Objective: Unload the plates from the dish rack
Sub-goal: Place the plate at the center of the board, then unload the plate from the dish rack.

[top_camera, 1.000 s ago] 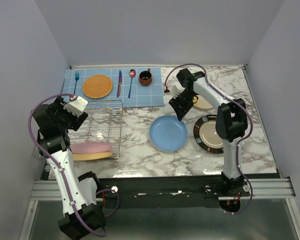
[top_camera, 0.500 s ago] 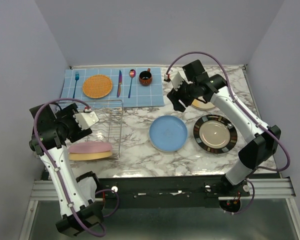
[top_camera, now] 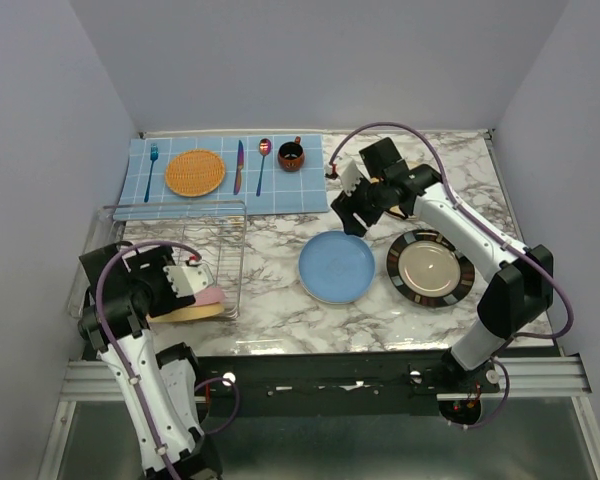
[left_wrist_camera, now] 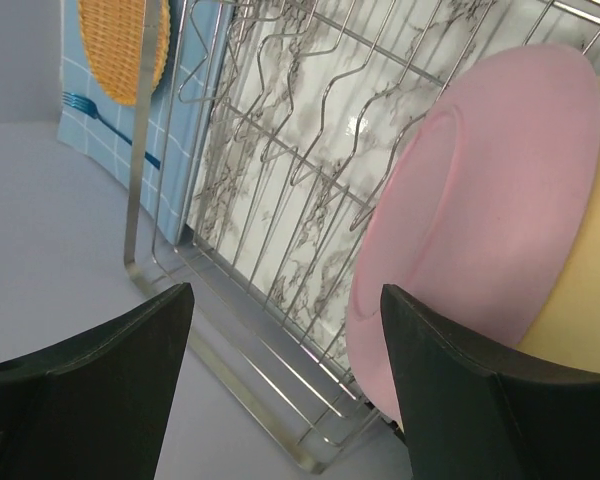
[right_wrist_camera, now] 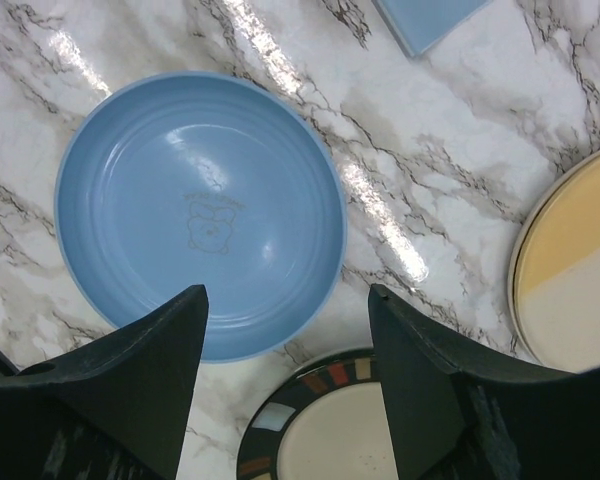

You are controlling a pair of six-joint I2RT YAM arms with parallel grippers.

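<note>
**Left arm.** The left claw is released: its jaws stand wide with nothing between them. It is poised over the near end of the dish rack. Just ahead of this claw the pink plate leans on edge among the wire dividers. The yellow-orange plate lies directly behind it, and the two touch. Farther ahead, past the rack's far side, an orange woven disc and a blue fork rest on a checked placemat.

**Right arm.** The right claw is also released, jaws apart and gripping nothing, and hovers above the marbled tabletop.
- Directly beneath it the blue plate lies flat.
- The black-rimmed beige plate lies just beside the blue plate on the claw's wrist side. A narrow strip of marble shows between the two.
- To one side of the claw the cream-and-yellow plate lies flat, cut off by the picture's edge.

**Overhead view.** The two claws are well apart. The rack and its two plates sit at the left claw, and the three unloaded plates are grouped around the right claw.
</note>
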